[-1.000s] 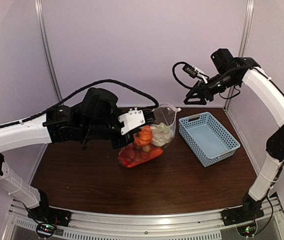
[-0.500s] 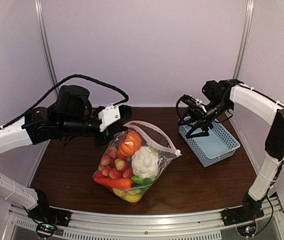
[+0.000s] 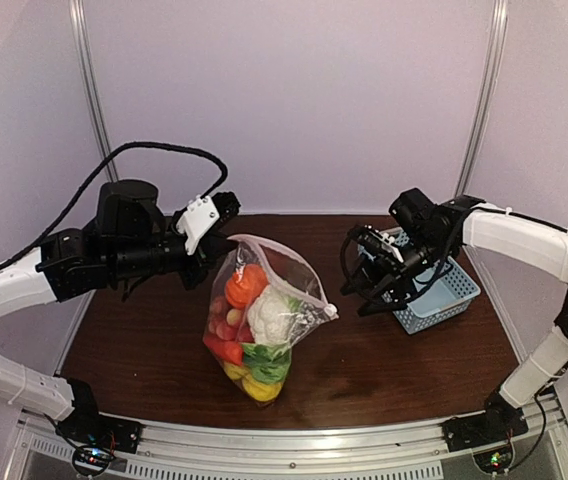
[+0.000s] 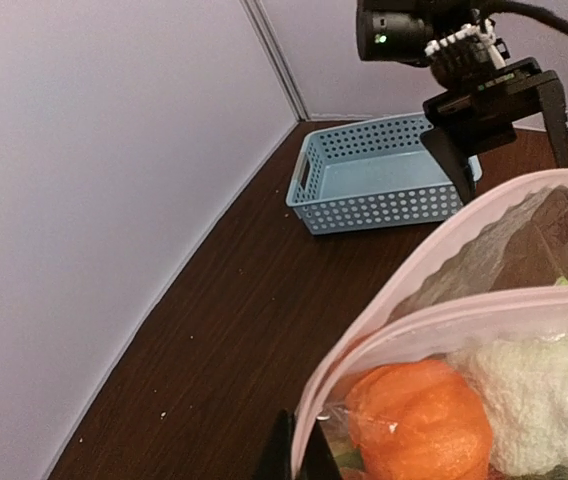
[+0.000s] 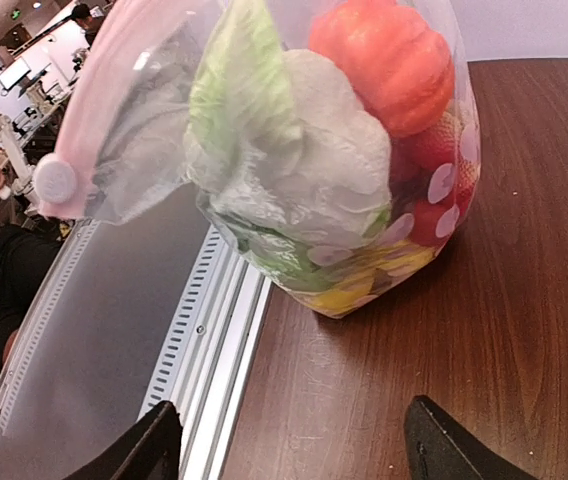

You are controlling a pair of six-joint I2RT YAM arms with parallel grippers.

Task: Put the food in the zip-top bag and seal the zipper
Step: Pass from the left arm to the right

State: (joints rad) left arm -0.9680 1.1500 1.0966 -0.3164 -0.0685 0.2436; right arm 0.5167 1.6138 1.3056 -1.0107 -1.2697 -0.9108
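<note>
Reaching in nearly level from the left, the left arm ends in the left gripper (image 3: pixel 222 222), pinched tight on the top corner of the clear, floppy plastic zip-top bag (image 3: pixel 264 320). The bag hangs from that corner with its bottom hanging clear above the dark brown wooden table (image 3: pixel 384 370). The right arm folds at the elbow and aims the right gripper (image 3: pixel 360 298) leftward at the bag's free corner, jaws spread wide with nothing between them, near the bag but apart from it. Inside the bag sit a small orange toy pumpkin (image 3: pixel 246 285), a pale knobbly cauliflower (image 3: pixel 269 315), leafy greens (image 3: pixel 264 358) and a yellow fruit (image 3: pixel 254 385) at the bottom. The left wrist view shows the pink press-seal zipper (image 4: pixel 444 312) gaping open, with the light-blue plastic mesh basket (image 4: pixel 384 180) beyond it. The right wrist view shows the bag's white polka dots and a round white slider (image 5: pixel 56 180) at the strip's end. From above, the right arm hides part of the basket, and the left fingers are cut off at the bottom edge of their own view
</note>
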